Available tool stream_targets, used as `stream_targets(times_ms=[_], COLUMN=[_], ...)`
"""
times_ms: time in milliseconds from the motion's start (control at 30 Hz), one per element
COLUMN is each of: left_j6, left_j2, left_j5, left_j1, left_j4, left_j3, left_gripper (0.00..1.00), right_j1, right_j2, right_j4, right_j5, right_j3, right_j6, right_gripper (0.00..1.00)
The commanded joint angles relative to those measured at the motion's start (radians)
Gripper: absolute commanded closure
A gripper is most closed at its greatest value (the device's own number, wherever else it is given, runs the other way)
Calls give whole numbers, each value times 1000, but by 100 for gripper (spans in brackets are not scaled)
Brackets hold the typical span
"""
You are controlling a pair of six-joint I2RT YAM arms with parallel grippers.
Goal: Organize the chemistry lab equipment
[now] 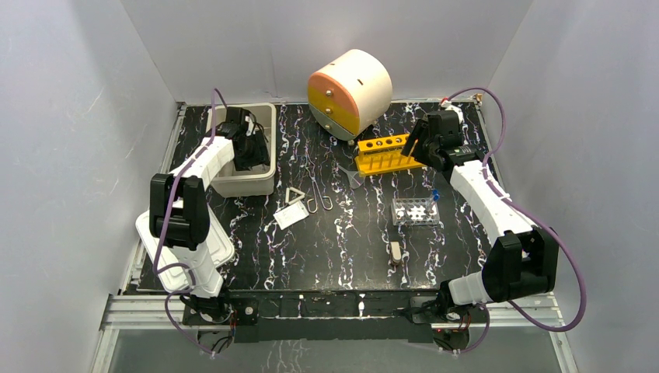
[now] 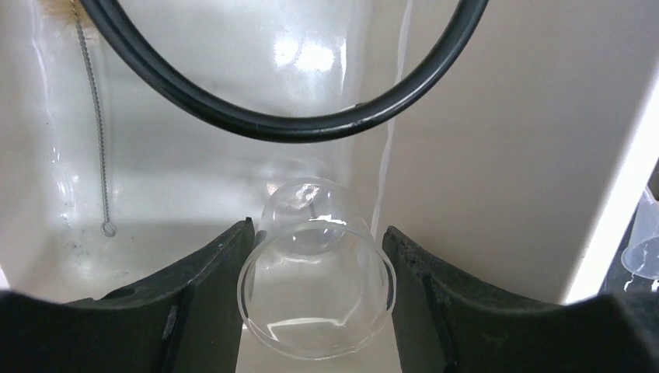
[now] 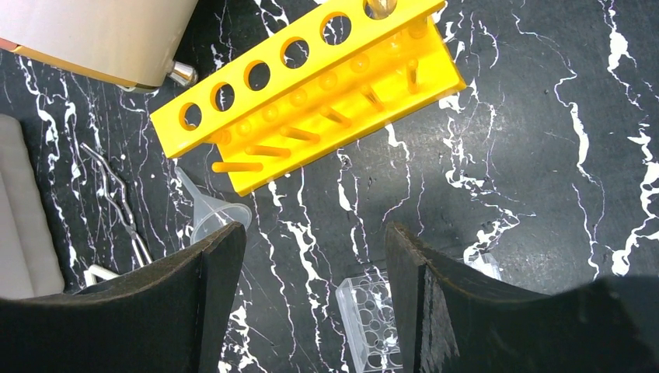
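While the left gripper clasps the beaker inside the tub at the worktop's far-left corner, the right gripper hangs wide and empty near the rack.

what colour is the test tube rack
The test tube rack is bright yellow, clearest in the right wrist view.

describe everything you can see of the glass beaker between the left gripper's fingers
The clear glass beaker is small, round and looks empty, with a smooth rim and a rounded base catching glare. Its open mouth tilts toward the wrist camera. It sits inside the white tub, below the black ring, with the black fingers of the left gripper meeting its sides.
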Motion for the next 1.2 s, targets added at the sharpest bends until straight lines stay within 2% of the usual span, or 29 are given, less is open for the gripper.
stream_targets(times_ms=[0,200,633,767,1167], left_j6=[-28,-8,23,25,10], left_j2=[2,3,3,-29,-191], left_j5=[-2,-13,-16,-16,-94], left_j1=[1,1,1,1,1], left_j4=[21,21,2,-24,-109], left_j3=[35,12,46,88,147], left_gripper=[54,41,34,30,8], right_j1=[-5,-5,-5,-3,84], right_j2=[-7,-5,-8,-7,7], right_j4=[54,56,49,47,47], right_j5=[-12,-20,-75,-97,-113], right_j3=[35,34,64,75,122], right_j6=[4,8,-52,-67,-126], right_gripper=[26,27,29,29,27])
